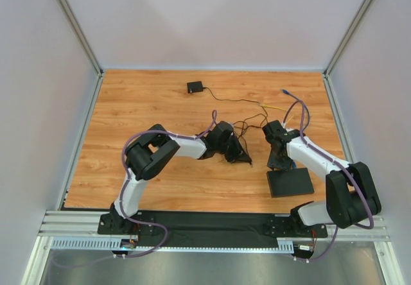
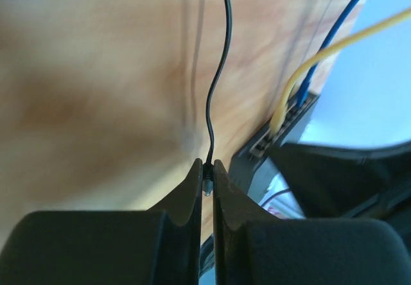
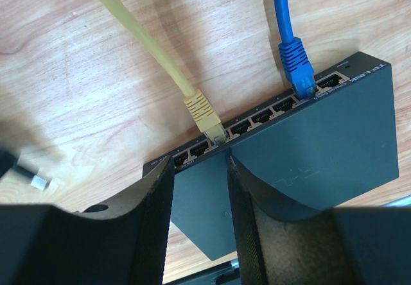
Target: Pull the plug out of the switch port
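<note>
Our left gripper (image 2: 207,169) has its fingers nearly closed, and the small metal-tipped plug (image 2: 207,186) sits nipped between the tips. Its thin black cord (image 2: 218,73) runs up and away over the wooden table (image 1: 148,105). The plug's tip is bare and stands apart from the switch (image 3: 321,150), in no socket that we can see. The right wrist view also shows it held clear off the box's left corner.

Our right gripper (image 3: 200,166) keeps its fingers partly spread with nothing between them. The tips are set down on the flat top of the switch, just behind the row of ports, and we judge they are pinning the box in place. In that row a yellow plug (image 3: 204,113) and a blue plug (image 3: 297,60) are both seated, with empty ports between them. The power socket itself is not in view.

We judge the pull is done if the thin cord's plug is the one meant. What is left would be to carry the plug clear and let go of it, then lift off the box. If a network plug is meant, the task is not yet begun. The small adapter (image 1: 194,87) lies well apart near the far edge.
</note>
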`<action>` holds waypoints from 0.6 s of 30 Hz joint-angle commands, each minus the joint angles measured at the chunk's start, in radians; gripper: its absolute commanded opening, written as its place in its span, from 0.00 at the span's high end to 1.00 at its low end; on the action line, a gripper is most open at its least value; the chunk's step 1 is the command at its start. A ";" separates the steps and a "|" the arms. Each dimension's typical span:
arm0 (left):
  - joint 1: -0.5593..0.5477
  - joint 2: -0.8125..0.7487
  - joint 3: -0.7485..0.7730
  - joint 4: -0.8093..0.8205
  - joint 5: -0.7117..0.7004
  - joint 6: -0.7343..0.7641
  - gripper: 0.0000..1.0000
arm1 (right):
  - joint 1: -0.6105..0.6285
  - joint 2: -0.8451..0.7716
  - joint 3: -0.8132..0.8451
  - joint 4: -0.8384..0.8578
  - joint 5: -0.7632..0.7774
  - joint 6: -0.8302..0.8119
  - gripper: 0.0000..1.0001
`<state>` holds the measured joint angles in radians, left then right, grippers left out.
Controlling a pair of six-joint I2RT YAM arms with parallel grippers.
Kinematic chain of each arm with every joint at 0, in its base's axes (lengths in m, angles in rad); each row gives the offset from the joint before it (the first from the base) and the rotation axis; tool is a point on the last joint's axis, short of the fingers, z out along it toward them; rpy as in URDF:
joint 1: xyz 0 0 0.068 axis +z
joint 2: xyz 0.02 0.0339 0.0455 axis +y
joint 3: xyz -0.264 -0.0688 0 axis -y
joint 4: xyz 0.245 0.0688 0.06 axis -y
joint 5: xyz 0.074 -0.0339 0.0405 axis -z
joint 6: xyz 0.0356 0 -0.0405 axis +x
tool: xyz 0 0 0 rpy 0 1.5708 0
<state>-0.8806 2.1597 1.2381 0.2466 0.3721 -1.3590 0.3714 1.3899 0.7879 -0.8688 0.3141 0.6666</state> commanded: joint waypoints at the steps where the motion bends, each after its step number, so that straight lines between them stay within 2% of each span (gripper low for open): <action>1: 0.015 -0.156 -0.092 -0.064 -0.059 0.138 1.00 | -0.003 0.008 -0.035 -0.033 -0.084 0.036 0.60; 6: 0.055 -0.357 -0.184 -0.205 -0.159 0.302 1.00 | -0.003 -0.031 -0.016 -0.044 -0.058 0.027 0.59; 7: 0.063 -0.412 -0.184 -0.293 -0.204 0.363 1.00 | -0.003 -0.041 -0.013 -0.050 -0.046 0.024 0.59; 10: 0.113 -0.527 -0.215 -0.409 -0.280 0.443 1.00 | -0.003 -0.051 -0.015 -0.049 -0.047 0.031 0.59; 14: 0.276 -0.655 -0.276 -0.480 -0.292 0.488 1.00 | -0.003 -0.054 -0.030 -0.033 -0.067 0.041 0.59; 18: 0.357 -0.705 -0.206 -0.611 -0.326 0.593 1.00 | -0.003 -0.064 -0.055 -0.004 -0.076 0.051 0.59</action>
<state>-0.5564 1.4853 0.9840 -0.2214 0.1028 -0.8936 0.3679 1.3434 0.7631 -0.8825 0.2661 0.6945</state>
